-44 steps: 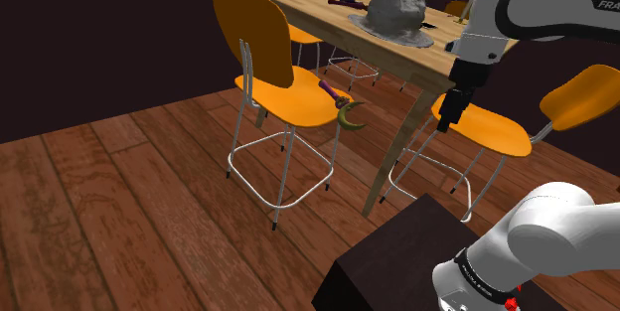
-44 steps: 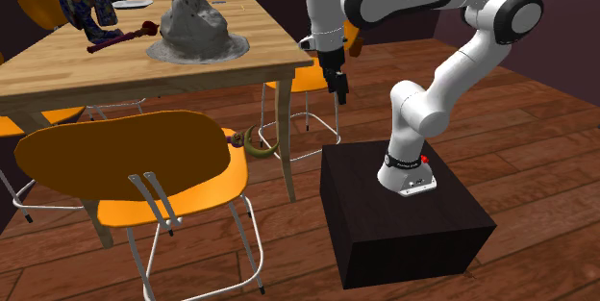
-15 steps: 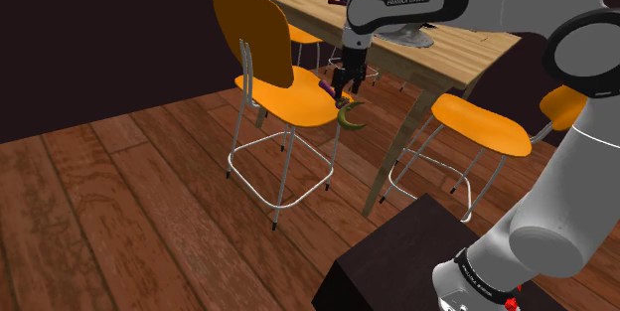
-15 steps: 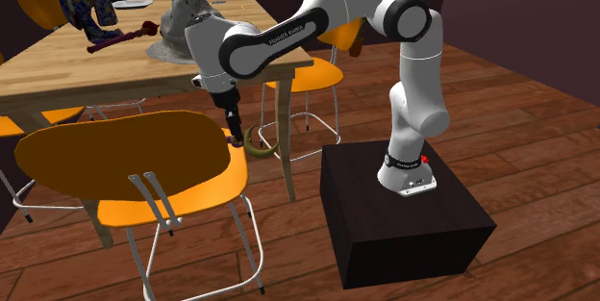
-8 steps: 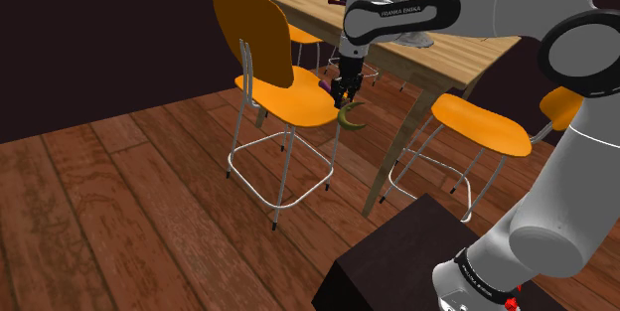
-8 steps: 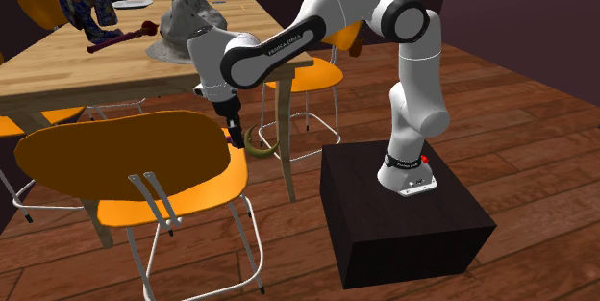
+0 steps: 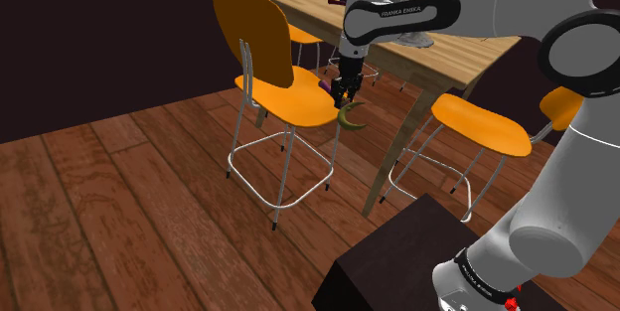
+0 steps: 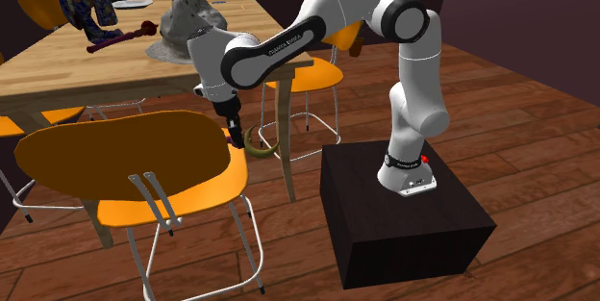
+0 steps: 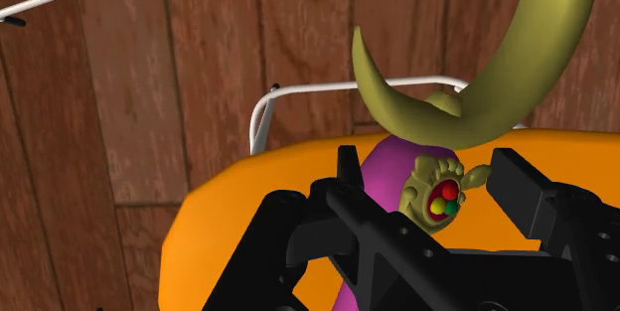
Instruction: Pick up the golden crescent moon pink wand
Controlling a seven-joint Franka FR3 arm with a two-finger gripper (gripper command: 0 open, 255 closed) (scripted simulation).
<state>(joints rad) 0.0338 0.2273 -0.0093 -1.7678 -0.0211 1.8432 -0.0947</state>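
Wrist view puts the gripper [image 9: 429, 167] close over the wand [image 9: 437, 125], its black fingers [image 9: 350, 175] parted either side of the pink shaft and not yet clasping it. The wand looks light, stiff and smooth, so I would grip the shaft just below the jewelled gold collar. Its olive-gold crescent overhangs the orange chair seat [image 9: 238, 220], with the wooden floor [image 9: 139, 110] beneath.

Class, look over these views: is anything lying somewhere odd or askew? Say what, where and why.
The wand lies on the orange chair seat, its golden crescent jutting past the seat edge over the floor, an odd perch.
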